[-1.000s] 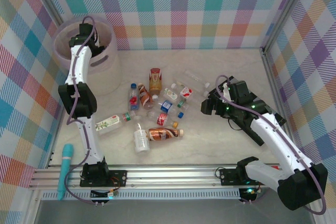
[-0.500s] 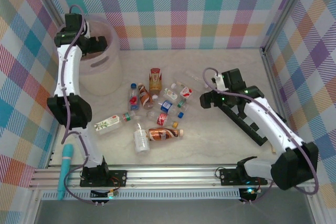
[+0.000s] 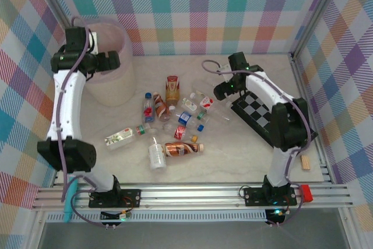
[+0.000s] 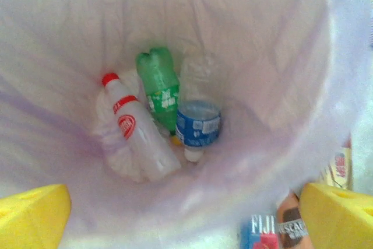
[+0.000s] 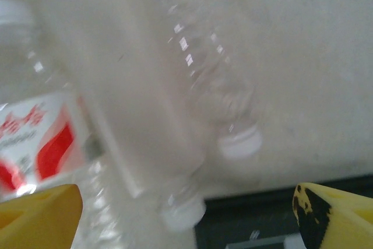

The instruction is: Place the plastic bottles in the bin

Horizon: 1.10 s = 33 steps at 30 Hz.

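Since a second ago the left arm has risen higher over the bin [image 3: 116,88], and the right arm has swung in toward the loose plastic bottles [image 3: 175,122] on the counter [image 3: 233,155], right of the bin. Inside the bin lie a green bottle [image 4: 158,83], a red-capped one [image 4: 134,138] and a blue-labelled one [image 4: 198,123]. The left claw [image 4: 186,220] hangs spread wide above them, holding nothing. A label [image 4: 259,231] reading "FIJ" shows past the bin's rim. The right claw [image 5: 186,220], released, hovers over clear white-capped bottles [image 5: 215,86], which are blurred.

Crowding the table [image 3: 233,158] middle with plastic bottles [image 3: 175,119]; leaving bare room along the far wall [image 3: 204,21] and front rail [image 3: 192,193].
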Available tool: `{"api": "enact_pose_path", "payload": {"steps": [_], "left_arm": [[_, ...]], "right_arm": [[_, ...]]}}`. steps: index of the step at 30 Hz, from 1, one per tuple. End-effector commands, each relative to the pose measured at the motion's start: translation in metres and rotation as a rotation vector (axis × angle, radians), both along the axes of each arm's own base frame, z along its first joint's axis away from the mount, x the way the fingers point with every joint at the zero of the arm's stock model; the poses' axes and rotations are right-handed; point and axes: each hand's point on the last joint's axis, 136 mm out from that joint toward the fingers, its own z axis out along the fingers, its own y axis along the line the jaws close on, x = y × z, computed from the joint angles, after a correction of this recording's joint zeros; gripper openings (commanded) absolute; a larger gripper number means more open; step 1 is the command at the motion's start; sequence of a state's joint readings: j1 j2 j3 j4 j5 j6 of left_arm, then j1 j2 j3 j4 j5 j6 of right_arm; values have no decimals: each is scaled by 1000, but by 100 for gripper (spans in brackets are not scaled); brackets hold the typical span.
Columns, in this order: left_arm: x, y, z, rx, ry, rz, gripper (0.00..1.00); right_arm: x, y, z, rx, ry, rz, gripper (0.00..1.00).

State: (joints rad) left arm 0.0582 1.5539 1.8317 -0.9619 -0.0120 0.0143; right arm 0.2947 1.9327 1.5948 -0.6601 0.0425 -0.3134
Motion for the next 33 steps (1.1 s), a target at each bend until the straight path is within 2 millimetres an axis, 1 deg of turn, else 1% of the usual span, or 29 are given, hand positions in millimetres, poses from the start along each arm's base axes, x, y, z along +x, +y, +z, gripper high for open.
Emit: {"api": "enact_pose_path", "payload": {"steps": [1,2,4,7,9,11,12,14,19,22,27,29,33], "left_arm": [[-36,-27,25,-63,-108,-27,100],[-46,-36,24,-79,-119,-45,100],[-68,-51,15,-111,-124,-56,100],[-100,-73,3,-167,-123,-85,100],[-118,-89,-4,-224,-117,-124,100],[-135,-104,-12,-283,-103,-159,100],[-141,-105,-15,-290,-92,-155,100],[-152,-110,-22,-306,-74,-156,100],[-161,-124,-41,-346,-36,-168,100],[-164,-130,-42,-372,-44,-173,100],[-169,-135,-45,-413,-52,-178,100],[-170,-137,-44,-429,-58,-182,100],[-169,-138,-42,-428,-57,-193,100]], "right_arm": [[25,3,5,20,-23,30,91],[32,4,3,36,-18,25,90],[43,6,-5,35,6,30,87],[51,9,-15,21,38,45,86],[51,14,-20,40,58,63,86],[46,20,-25,72,86,85,87],[45,21,-27,76,96,90,87],[43,20,-38,66,127,91,89],[45,17,-61,73,184,63,90],[46,14,-71,66,213,45,91],[44,14,-79,92,258,11,91],[40,16,-77,110,285,7,92],[37,15,-77,120,297,-23,92]]}}
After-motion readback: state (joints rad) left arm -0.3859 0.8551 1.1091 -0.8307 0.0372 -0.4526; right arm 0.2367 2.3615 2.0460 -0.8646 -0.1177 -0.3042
